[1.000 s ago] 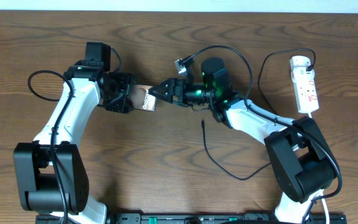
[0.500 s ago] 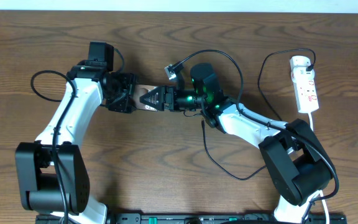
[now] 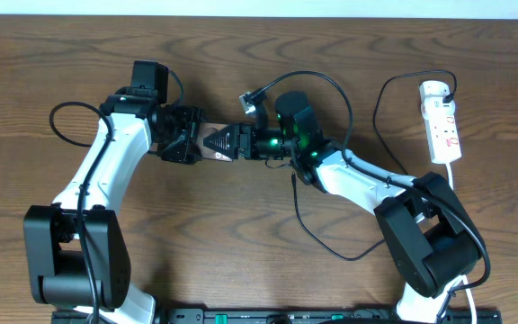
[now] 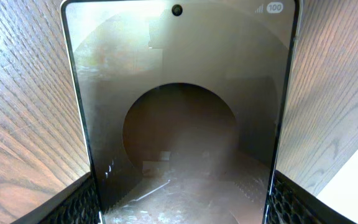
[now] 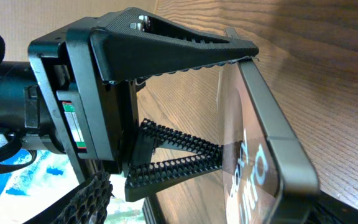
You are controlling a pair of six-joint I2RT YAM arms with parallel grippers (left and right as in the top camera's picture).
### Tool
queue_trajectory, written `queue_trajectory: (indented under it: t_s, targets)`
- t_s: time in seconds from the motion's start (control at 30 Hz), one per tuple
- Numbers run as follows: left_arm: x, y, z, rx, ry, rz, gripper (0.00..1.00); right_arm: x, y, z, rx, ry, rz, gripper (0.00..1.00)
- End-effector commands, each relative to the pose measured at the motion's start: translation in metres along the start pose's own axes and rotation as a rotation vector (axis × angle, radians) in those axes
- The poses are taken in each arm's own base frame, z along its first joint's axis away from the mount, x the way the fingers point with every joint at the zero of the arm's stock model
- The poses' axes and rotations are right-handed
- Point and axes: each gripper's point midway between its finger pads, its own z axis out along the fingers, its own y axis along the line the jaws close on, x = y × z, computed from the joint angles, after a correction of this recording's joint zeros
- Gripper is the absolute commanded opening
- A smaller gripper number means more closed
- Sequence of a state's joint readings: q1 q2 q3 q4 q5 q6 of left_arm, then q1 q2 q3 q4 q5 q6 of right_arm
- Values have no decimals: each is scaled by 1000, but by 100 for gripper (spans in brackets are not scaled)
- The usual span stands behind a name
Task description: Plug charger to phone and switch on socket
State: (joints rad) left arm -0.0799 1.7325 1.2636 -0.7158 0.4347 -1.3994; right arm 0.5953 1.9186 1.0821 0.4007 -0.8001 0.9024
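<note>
The phone point(image 3: 209, 137) is lifted off the table, its dark screen filling the left wrist view point(image 4: 179, 93). My left gripper point(image 3: 187, 144) is shut on it, a mesh pad point(image 4: 73, 199) pressed to each long edge. My right gripper point(image 3: 225, 142) has come in from the right and stands open around the phone's free end point(image 5: 253, 155). One of its pads point(image 5: 92, 196) is well clear of the screen. The charger point(image 3: 317, 241) lies slack on the table, its tip point(image 3: 293, 178) near the right arm. The socket point(image 3: 441, 121) lies at the far right.
The charger's cable point(image 3: 378, 108) loops up beside the socket. Thick black arm cables point(image 3: 331, 85) arch over the right arm and left of the left arm point(image 3: 57, 121). A black rail point(image 3: 268, 315) runs along the table's front edge.
My right gripper has moved left over the phone's free end, covering its lettering, and its jaws have narrowed a little. The left arm has shifted slightly right, still holding the phone.
</note>
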Motion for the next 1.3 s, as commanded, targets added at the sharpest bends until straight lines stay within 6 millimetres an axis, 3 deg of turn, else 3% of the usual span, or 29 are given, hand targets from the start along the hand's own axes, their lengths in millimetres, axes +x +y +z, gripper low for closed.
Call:
queue_trajectory:
  t_s: [0.0,0.4,0.57,1.27]
  targets:
    - [6,-2,-3,13,29,-8,7,-1,5,3,1,-7,-37,76]
    - [6,-2,-3,14,28,-8,7,-2,-6,4,52,-25,-29,73]
    - [6,-2,-3,13,28,-7,7,-1,-21,3,121,-39,10,72]
    - [22,-4,3,13,39,38,7,-4,-22,2,131,-56,11,73]
